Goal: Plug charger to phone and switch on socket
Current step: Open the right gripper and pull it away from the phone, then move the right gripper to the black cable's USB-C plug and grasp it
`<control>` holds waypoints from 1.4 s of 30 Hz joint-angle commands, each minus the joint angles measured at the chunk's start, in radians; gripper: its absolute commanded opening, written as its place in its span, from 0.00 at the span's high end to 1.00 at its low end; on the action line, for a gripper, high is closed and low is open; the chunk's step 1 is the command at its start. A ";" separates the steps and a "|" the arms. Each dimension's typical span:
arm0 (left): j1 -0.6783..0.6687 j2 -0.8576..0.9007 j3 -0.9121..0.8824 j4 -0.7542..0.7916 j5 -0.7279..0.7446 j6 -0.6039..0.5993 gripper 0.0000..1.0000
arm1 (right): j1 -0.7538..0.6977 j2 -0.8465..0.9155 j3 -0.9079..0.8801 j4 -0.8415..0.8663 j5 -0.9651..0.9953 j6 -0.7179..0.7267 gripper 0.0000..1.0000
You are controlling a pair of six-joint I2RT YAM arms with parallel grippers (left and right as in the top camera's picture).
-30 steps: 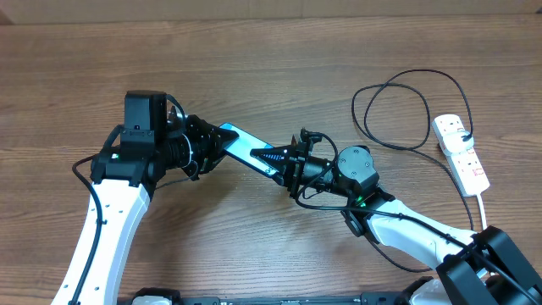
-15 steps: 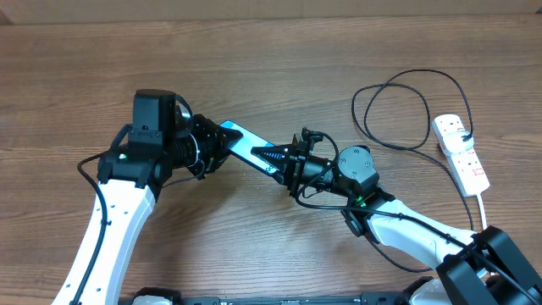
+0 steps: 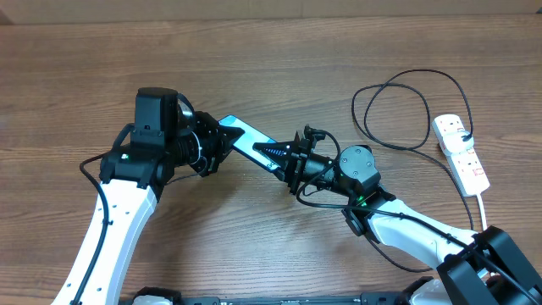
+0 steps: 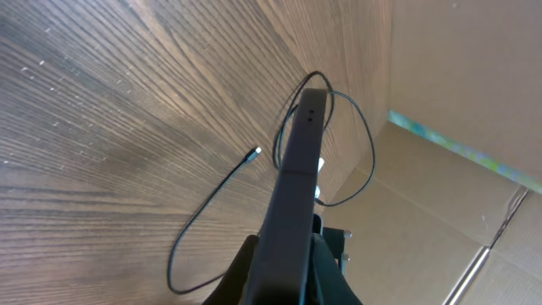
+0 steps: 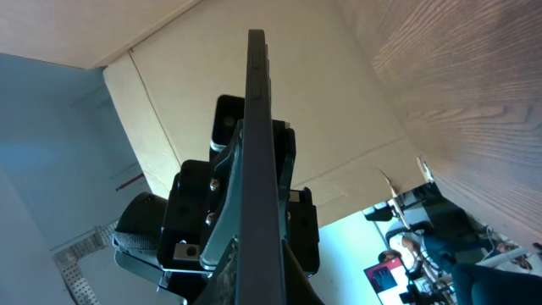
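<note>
The phone (image 3: 244, 139), with a light blue screen and dark edge, is held off the table between both grippers. My left gripper (image 3: 218, 142) is shut on its left end and my right gripper (image 3: 278, 158) is shut on its right end. In the left wrist view the phone (image 4: 292, 169) is seen edge-on between my left gripper's (image 4: 284, 254) fingers. In the right wrist view its edge (image 5: 257, 127) runs up from my right gripper (image 5: 258, 263). The charger cable (image 3: 398, 80) loops on the table; its connector tip (image 4: 256, 152) lies free on the wood. The socket (image 3: 461, 151) lies at the right.
The white cord (image 3: 484, 203) runs from the socket toward the front right. A cardboard wall (image 4: 449, 76) borders the table's far side. Bare wood (image 3: 102, 68) lies to the left and behind the arms.
My left arm has shifted a little to the right with the phone's left end. My right gripper has stayed nearly still on the other end.
</note>
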 commanded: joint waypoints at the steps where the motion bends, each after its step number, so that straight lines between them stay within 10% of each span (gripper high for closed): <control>1: -0.029 0.005 -0.003 0.009 0.014 -0.042 0.96 | 0.012 -0.009 0.018 0.000 -0.028 0.138 0.96; 11: -0.029 0.005 -0.003 0.097 0.017 -0.104 0.95 | 0.012 -0.009 0.018 0.000 -0.042 0.138 0.87; 17: -0.026 0.005 -0.003 0.102 -0.043 -0.044 0.96 | 0.012 -0.009 0.018 0.000 -0.066 0.138 0.52; 22: -0.025 0.005 -0.003 0.100 -0.185 0.200 0.96 | 0.012 -0.009 0.018 -0.037 -0.080 0.053 0.00; 30: -0.025 0.005 -0.003 -0.001 -0.324 0.644 0.96 | 0.003 -0.009 0.018 -0.489 0.261 -0.513 0.00; 35: -0.025 0.005 -0.003 -0.130 -0.322 0.757 0.96 | -0.019 -0.010 0.020 -0.549 0.438 -1.143 0.27; 42: -0.025 0.012 -0.003 -0.166 -0.141 0.843 0.96 | -0.122 -0.044 0.173 -0.996 0.634 -1.291 0.32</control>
